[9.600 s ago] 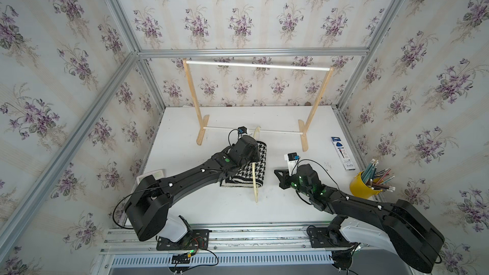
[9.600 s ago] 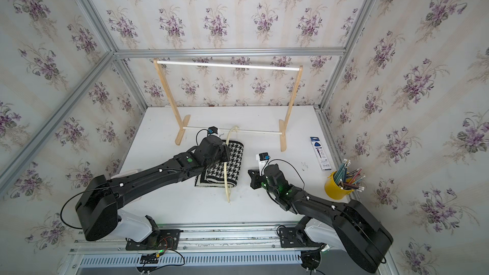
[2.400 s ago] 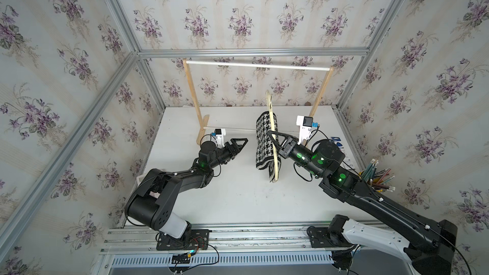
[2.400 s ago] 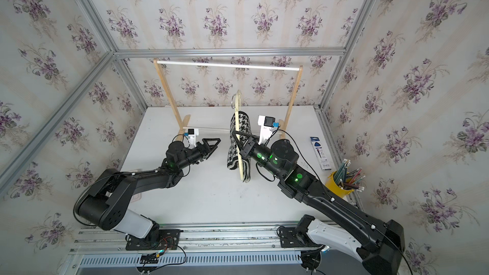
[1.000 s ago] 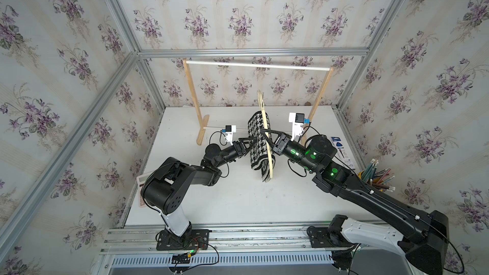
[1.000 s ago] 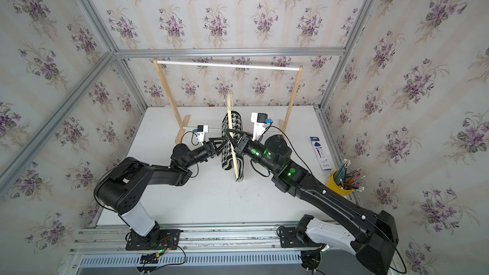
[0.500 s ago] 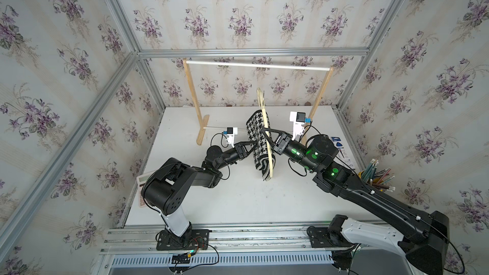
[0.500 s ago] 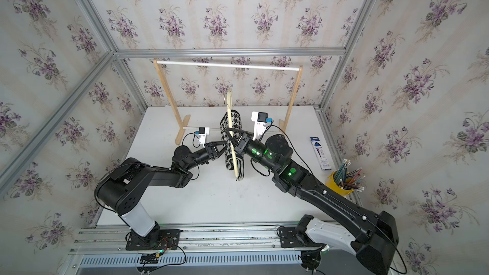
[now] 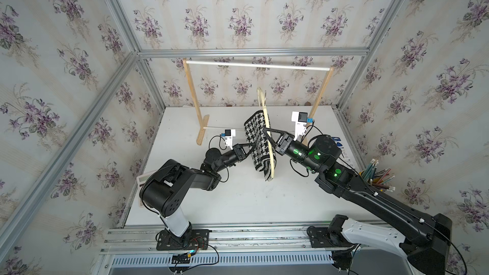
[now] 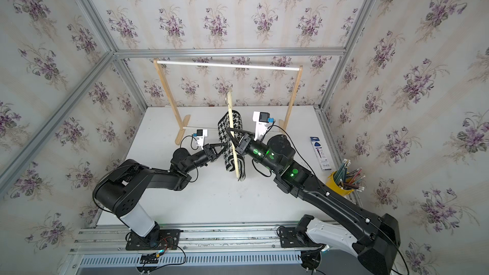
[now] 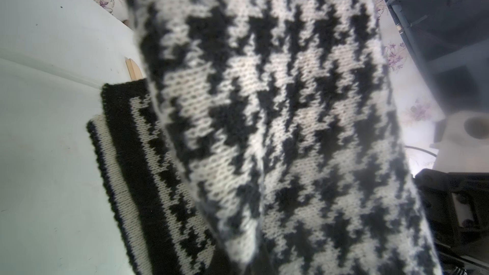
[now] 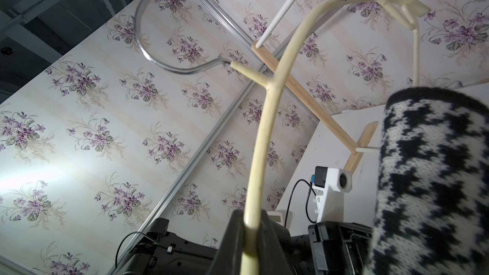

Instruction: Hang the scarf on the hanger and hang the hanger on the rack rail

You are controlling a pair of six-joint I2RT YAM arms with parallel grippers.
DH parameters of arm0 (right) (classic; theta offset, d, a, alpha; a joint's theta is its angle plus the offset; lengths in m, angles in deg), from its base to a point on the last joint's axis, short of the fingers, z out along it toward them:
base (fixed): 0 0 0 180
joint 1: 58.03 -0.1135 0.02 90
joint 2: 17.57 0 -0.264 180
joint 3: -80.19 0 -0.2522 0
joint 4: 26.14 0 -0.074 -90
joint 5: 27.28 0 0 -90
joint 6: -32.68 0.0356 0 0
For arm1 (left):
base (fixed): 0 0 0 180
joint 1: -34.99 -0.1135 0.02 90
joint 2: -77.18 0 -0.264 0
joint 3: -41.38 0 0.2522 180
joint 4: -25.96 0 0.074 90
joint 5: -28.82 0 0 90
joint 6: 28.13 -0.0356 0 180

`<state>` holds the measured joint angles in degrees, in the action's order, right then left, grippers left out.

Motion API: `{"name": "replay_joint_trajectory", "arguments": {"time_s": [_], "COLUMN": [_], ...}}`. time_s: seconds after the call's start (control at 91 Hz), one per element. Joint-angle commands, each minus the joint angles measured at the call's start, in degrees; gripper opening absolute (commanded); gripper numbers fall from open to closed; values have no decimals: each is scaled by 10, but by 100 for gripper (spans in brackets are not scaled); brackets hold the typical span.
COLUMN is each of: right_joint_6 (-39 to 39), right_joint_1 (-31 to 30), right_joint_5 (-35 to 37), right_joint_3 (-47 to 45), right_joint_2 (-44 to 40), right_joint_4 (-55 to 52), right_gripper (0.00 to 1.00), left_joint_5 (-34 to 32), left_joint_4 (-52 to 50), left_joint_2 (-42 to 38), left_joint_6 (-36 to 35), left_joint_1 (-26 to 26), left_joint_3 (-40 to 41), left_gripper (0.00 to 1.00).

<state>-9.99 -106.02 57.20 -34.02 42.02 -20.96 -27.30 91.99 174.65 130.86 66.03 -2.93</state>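
Scarf (image 9: 260,144) is hanging folded over what looks like the lower bar of the hanger (image 12: 267,117). It's sitting mid-frame in both top views, above the white table (image 9: 238,202).

Going from the front rail back:
- **L gripper** (image 9: 248,147) is reaching in from lower left w/ jaws closed right down. Its tips are pressing into the scarf's left face and are prob. pinching a bit of knit. L wrist view is showing mostly houndstooth cloth, no fingers.
- **R gripper** (image 9: 266,130) is coming in from the right, jaws clamping tight on the hanger's cream arm below the wire hook (image 12: 169,22). R wrist view is showing that plainly.
- **Hanger** is standing edge-on, roughly upright, hook uppermost.
- **Wooden rack** (image 9: 258,65) is standing behind, upper centre by the back wall, apart from both.

Handling, my guess: the knit is looking soft, light and floppy. It's prob. clinging a bit to the bar, yet free to slide off if the hanger is tipping. The thick folded edge is the best spot to take, not one loose layer. Hanger is looking stiff but thin, so gripping near the neck is making sense.
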Motion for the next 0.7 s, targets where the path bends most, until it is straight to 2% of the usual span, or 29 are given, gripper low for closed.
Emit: {"name": "replay_joint_trajectory", "arguments": {"time_s": [0.0,0.264,0.692], "right_joint_6": [-21,-23,-18], "right_joint_1": [0,0,0], "right_joint_5": [14,34,31], "right_joint_3": [-6,-33,-28], "right_joint_2": [-14,-45,-42], "right_joint_4": [41,28,29], "right_gripper": [0,0,0], "left_joint_5": [-8,-10,-13], "left_joint_4": [16,16,16], "left_joint_2": [-7,-16,29], "left_joint_6": [-7,-3,-9], "left_joint_1": [-9,-36,-37], "left_joint_3": [7,27,27], "left_gripper": [0,0,0]}}
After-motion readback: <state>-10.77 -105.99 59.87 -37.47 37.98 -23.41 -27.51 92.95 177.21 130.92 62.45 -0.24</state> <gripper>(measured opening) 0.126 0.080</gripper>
